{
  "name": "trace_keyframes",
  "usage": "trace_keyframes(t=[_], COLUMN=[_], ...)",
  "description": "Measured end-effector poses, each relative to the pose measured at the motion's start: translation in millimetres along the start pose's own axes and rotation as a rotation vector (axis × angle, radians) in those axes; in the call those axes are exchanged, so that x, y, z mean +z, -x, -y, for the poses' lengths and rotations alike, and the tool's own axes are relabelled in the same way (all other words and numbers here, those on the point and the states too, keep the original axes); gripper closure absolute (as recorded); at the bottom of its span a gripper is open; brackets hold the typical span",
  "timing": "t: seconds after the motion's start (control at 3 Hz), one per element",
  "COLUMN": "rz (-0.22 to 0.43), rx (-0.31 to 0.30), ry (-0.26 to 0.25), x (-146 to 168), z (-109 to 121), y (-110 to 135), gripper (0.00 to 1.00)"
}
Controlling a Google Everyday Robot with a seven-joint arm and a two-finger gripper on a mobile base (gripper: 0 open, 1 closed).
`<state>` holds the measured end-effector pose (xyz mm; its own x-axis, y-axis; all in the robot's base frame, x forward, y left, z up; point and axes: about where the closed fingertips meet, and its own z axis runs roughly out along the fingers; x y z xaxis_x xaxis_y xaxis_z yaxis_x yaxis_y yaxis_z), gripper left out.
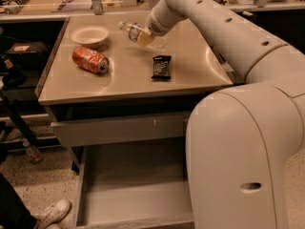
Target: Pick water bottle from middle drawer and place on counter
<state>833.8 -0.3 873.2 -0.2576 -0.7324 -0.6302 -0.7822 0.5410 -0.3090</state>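
On counter (190, 73): bowl (89, 35) far left, soda can (90, 60) nearer, candy bar (161, 67) right of it; gripper (147, 34) holds water bottle (133, 31) above far centre; middle drawer (133, 190) open below.

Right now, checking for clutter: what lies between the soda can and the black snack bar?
Only bare counter, seen in the camera view. The gripper holds the water bottle above the counter, farther back.

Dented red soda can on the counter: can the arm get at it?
Reach, likely yes; grasp, no: the tool, above the back of the brushed-metal counter, is shut on the small clear plastic water bottle. Nothing stands between it and the dented red soda can.
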Motion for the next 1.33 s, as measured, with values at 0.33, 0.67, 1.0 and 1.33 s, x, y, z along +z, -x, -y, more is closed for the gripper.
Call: trace_keyframes(t=[0.33, 0.67, 1.0, 1.33], rz=[0.004, 0.031, 0.062, 0.060], rx=[-0.026, -0.059, -0.079, -0.073], ry=[0.002, -0.017, -0.067, -0.068], x=[5, 11, 16, 24], z=[-11, -11, 8, 5], y=[2, 14, 36, 34], gripper=[1.00, 1.00, 1.00, 1.00])
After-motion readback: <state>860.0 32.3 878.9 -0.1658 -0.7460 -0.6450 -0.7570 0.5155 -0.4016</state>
